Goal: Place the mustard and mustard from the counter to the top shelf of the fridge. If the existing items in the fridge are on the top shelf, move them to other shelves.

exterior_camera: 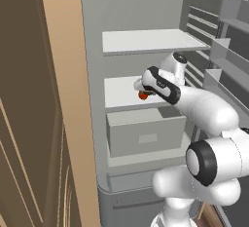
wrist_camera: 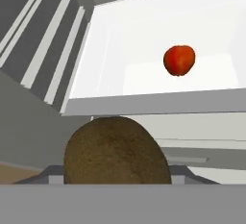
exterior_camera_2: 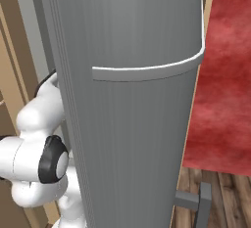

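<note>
My gripper [exterior_camera: 140, 86] reaches into the open fridge [exterior_camera: 97, 36] at the front edge of its middle shelf [exterior_camera: 119, 94]. It is shut on one existing item, a dark brown oval lump [wrist_camera: 115, 151] that looms at the bottom of the hand view and hides the fingertips. The other existing item, a small orange-red ball [wrist_camera: 179, 60], rests on the white middle shelf [wrist_camera: 144, 74] just beyond the lump. From the left base view the ball [exterior_camera: 143, 95] sits right under my hand. The top shelf [exterior_camera: 151, 41] above is bare. The mustards and the counter are out of view.
A pale grey drawer box [exterior_camera: 146, 134] sits below the middle shelf. The racked door [exterior_camera: 228, 50] stands open to the right of my arm, and its grey outer face [exterior_camera_2: 137, 124] with a curved handle [exterior_camera_2: 147, 70] blocks the right base view. A tan cabinet panel [exterior_camera: 63, 99] stands to the left.
</note>
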